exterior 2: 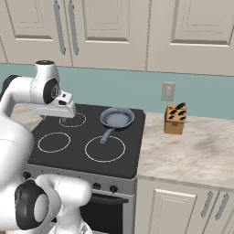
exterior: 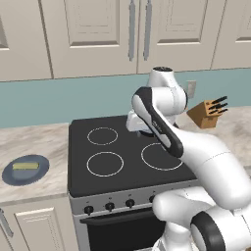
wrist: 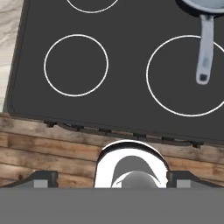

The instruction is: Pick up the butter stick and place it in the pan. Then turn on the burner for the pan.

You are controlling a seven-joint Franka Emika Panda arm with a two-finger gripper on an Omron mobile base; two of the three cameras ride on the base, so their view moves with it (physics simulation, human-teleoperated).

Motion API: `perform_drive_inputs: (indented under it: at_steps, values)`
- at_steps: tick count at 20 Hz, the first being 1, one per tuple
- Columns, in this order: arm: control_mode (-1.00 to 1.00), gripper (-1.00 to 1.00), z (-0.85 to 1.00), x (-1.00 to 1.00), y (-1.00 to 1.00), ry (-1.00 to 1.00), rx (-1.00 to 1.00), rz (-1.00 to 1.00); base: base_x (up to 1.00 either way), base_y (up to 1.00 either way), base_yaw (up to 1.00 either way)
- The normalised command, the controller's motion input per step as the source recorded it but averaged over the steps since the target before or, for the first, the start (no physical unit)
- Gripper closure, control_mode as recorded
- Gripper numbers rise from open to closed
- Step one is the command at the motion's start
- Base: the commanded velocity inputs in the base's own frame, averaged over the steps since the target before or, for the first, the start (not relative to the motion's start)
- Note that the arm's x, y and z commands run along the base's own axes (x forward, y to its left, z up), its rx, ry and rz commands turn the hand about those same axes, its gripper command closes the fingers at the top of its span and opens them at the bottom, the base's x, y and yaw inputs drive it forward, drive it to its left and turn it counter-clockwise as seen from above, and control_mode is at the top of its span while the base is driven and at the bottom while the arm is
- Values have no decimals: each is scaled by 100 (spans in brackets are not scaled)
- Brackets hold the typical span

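Along the front edge of the black glass stovetop [exterior: 128, 147] sit small dark round knobs [exterior: 109, 206]. Over the stovetop's left half hangs the white arm's two-finger gripper [wrist: 112, 179], its dark fingertips [wrist: 42, 179] spread wide with nothing between them (it points down at the glass). At the stovetop's back right rests the small grey-blue metal frying pan [exterior 2: 117, 119], grey-blue handle towards the front. Left of the stovetop, on the counter, the pale yellow butter stick [exterior: 25, 166] lies on a flat dark-blue round plate [exterior: 42, 169]
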Motion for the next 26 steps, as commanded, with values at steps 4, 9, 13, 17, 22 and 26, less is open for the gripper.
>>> perform_drive_inputs:
  at_steps: [4, 9, 13, 17, 22, 26]
  values:
    - [-100, -100, 0, 4, 43, 12, 2, 12, 0, 0, 0]
    - [-100, -100, -1, 7, 46, 7, 0, 22, 0, 0, 0]
    - [-100, -100, -4, 0, 55, 0, 0, 29, 0, 0, 0]
    - [-100, -100, -7, 0, 60, 0, 0, 27, 0, 0, 0]
    - [-100, -100, -14, -1, 54, 0, 0, 23, 0, 0, 0]
    - [-100, -100, -13, -1, 54, 0, 0, 20, 0, 0, 0]
